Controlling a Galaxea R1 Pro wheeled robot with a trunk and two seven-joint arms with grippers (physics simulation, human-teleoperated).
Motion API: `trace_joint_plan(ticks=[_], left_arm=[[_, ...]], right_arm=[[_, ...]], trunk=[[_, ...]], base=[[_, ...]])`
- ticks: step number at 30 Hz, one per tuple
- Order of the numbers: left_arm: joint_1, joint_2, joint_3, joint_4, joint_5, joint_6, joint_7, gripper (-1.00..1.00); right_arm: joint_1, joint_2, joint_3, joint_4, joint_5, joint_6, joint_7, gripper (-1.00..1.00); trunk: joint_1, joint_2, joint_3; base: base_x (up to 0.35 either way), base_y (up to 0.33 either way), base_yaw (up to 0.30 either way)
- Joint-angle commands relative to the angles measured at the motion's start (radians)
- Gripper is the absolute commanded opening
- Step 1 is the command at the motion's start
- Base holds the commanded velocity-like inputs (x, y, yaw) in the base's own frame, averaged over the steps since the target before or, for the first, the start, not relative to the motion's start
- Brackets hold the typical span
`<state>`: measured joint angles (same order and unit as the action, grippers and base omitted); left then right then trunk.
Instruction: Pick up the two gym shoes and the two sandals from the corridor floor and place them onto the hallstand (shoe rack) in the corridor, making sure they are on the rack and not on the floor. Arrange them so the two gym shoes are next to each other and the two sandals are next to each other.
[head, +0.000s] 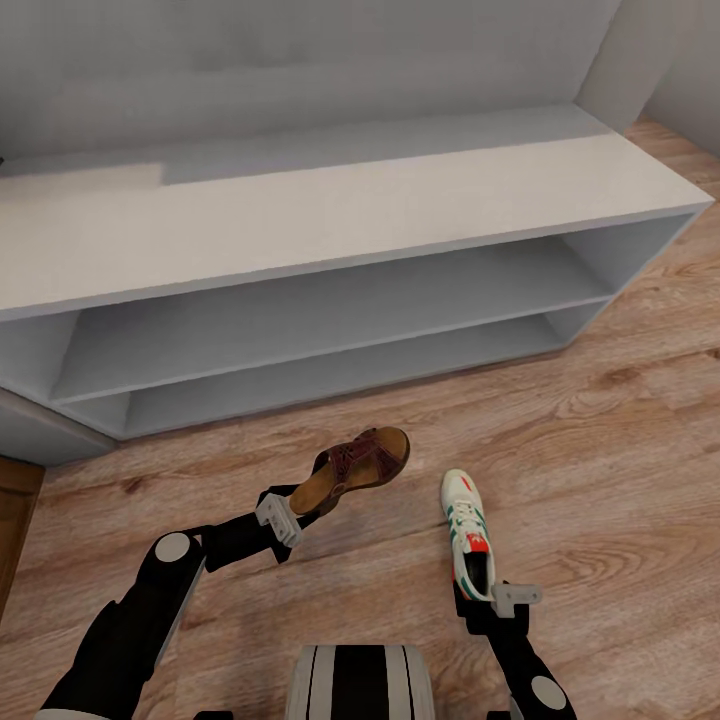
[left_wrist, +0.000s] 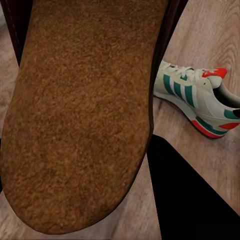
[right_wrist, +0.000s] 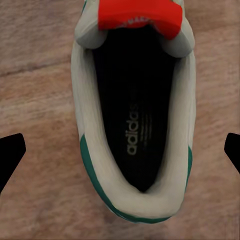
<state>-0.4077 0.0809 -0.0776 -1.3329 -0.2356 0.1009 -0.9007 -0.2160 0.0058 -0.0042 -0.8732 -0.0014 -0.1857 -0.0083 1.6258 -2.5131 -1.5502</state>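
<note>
A brown strappy sandal (head: 358, 467) with a tan footbed hangs tilted above the corridor floor (head: 600, 480), and my left gripper (head: 308, 508) is shut on its heel end. In the left wrist view the sandal (left_wrist: 80, 115) looms very close, beside one dark finger (left_wrist: 195, 200). A white gym shoe (head: 466, 530) with green stripes and a red tongue patch lies on the floor, toe toward the hallstand (head: 330, 230). My right gripper (head: 482, 602) hovers over its heel, open. The shoe's opening (right_wrist: 132, 115) lies between the spread fingertips (right_wrist: 11, 152).
The pale grey hallstand spans the back, its two long open shelves (head: 330, 320) facing me. A grey wall rises behind it. A darker wood panel (head: 15, 520) sits at the left edge. Wood floor extends to the right of the gym shoe.
</note>
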Motion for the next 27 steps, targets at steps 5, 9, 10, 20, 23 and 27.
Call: trace_joint_plan(ticks=[5,9,10,20,23,27], left_arm=[[0.000,0.000,-0.001,-0.002,-0.002,0.008,-0.004,-1.00],[0.000,0.000,-0.001,-0.002,-0.002,0.008,-0.004,-1.00],[0.000,0.000,-0.001,-0.002,-0.002,0.008,-0.004,-1.00],[0.000,0.000,0.000,-0.002,-0.002,0.008,-0.004,-1.00],[0.000,0.000,0.000,-0.002,-0.002,0.008,-0.004,-1.00],[0.000,0.000,-0.001,-0.002,-0.002,0.008,-0.004,-1.00]], right_arm=[[0.000,0.000,0.000,0.000,0.000,-0.003,-0.001,1.00],[0.000,0.000,0.000,0.000,0.000,-0.003,-0.001,1.00],[0.000,0.000,0.000,0.000,0.000,-0.003,-0.001,1.00],[0.000,0.000,0.000,0.000,0.000,-0.002,-0.001,1.00],[0.000,0.000,0.000,0.000,0.000,-0.003,-0.001,1.00],[0.000,0.000,0.000,0.000,0.000,-0.002,-0.001,1.00]], trunk=[[0.000,0.000,-0.001],[0.000,0.000,-0.002],[0.000,0.000,-0.002],[0.004,-0.002,-0.049],[0.005,-0.003,-0.064],[0.007,-0.004,-0.085]], base=[[0.006,0.000,0.000],[0.000,0.000,0.000],[0.000,0.000,0.000],[0.000,0.000,0.000],[0.000,0.000,0.000],[0.000,0.000,0.000]])
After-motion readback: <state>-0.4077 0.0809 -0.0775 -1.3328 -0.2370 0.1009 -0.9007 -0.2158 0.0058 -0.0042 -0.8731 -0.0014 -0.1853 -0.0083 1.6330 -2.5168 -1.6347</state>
